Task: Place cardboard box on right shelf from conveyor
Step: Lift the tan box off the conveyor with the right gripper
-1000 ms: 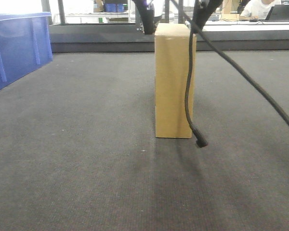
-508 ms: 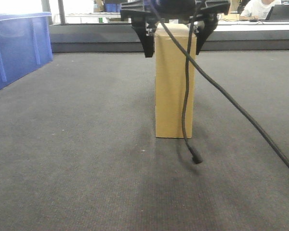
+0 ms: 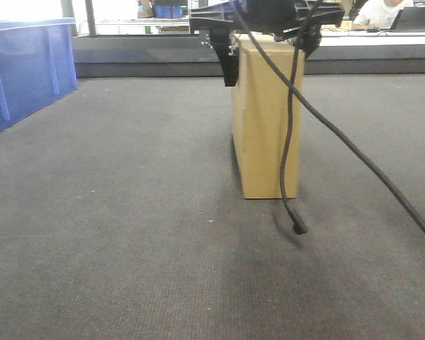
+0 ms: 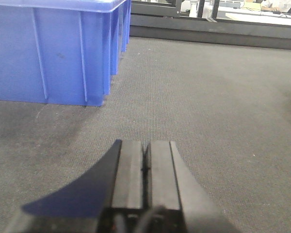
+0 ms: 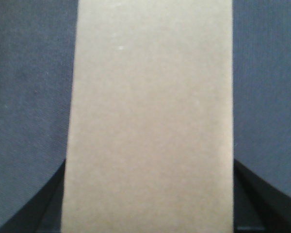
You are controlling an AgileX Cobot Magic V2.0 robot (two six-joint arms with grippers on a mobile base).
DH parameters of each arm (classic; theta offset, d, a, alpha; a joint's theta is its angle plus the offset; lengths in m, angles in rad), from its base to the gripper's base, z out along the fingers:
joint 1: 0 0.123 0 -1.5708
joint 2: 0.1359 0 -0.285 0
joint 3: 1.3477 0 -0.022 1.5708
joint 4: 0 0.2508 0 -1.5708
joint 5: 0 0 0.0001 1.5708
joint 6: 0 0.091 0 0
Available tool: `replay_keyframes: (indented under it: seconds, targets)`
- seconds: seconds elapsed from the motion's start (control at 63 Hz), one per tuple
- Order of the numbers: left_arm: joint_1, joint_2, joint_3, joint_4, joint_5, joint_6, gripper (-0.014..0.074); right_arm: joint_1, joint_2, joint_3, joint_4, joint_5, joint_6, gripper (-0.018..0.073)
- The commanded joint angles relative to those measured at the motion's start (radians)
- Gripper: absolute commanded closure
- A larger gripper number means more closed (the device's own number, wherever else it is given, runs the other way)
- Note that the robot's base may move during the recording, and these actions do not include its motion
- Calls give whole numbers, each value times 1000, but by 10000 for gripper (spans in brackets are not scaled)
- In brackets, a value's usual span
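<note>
cardboard box point(image 3: 262, 120): standing upright on conveyor point(image 3: 127, 234), well apart from blue bin point(image 3: 21, 71)
right gripper point(image 3: 266, 65): straddling box top, pinching its two sides
left gripper point(image 4: 145, 167): hovering over conveyor, jaws pressing together

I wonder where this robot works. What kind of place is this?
Probably a warehouse or factory floor: a wide dark conveyor carries a box and a blue bin, and someone sits at a laptop behind.
</note>
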Motion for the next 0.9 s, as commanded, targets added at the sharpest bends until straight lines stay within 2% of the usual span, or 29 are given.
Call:
replay_keyframes:
  seconds: [0.0,0.127,0.317,0.492,0.889]
  targets:
    - [0,-11,-3,-5,-92,-5,715,-23,-96,-29,-18,-57,-123,325]
    - [0,-11,-3,-5,-92,-5,715,-61,-160,-29,-5,-72,-265,325]
    - [0,-11,-3,-5,-92,-5,715,-119,-274,31,4,-59,-355,325]
    - [0,-11,-3,-5,-92,-5,715,-194,-440,238,40,-135,-394,325]
    - [0,-11,-3,-5,-92,-5,715,-359,-934,798,85,-307,-394,325]
